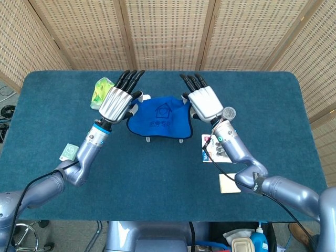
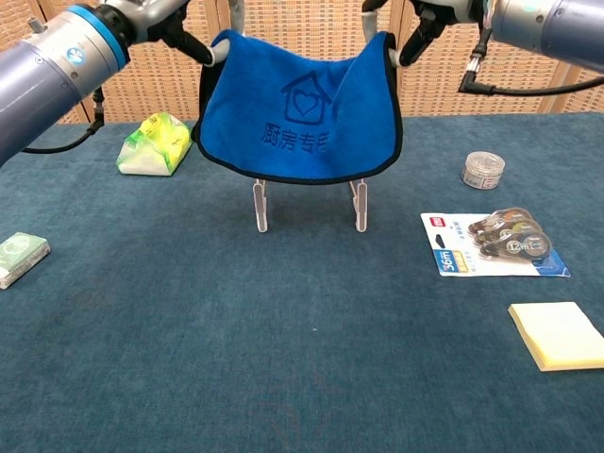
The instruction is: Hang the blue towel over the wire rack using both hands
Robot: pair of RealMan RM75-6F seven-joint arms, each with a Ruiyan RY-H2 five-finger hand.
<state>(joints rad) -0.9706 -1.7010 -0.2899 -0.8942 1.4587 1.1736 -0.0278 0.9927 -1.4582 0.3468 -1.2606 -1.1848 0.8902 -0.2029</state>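
Observation:
The blue towel [image 1: 160,121] [image 2: 302,109], printed with a house and heart, hangs spread between my two hands. My left hand [image 1: 117,102] [image 2: 179,21] pinches its left top corner and my right hand [image 1: 203,102] [image 2: 415,24] pinches its right top corner. The other fingers of both hands point away toward the table's far edge. The wire rack [image 2: 308,203] stands under the towel; only its two white feet and lower legs show below the hem. In the head view the rack feet [image 1: 164,139] peek out at the towel's near edge.
A yellow-green packet [image 1: 102,90] [image 2: 156,144] lies left of the rack. A small round tin [image 2: 482,170], a carded pack of correction tapes [image 2: 495,243] and a yellow sticky pad [image 2: 559,335] lie to the right. A small green pack [image 2: 19,255] sits at the left.

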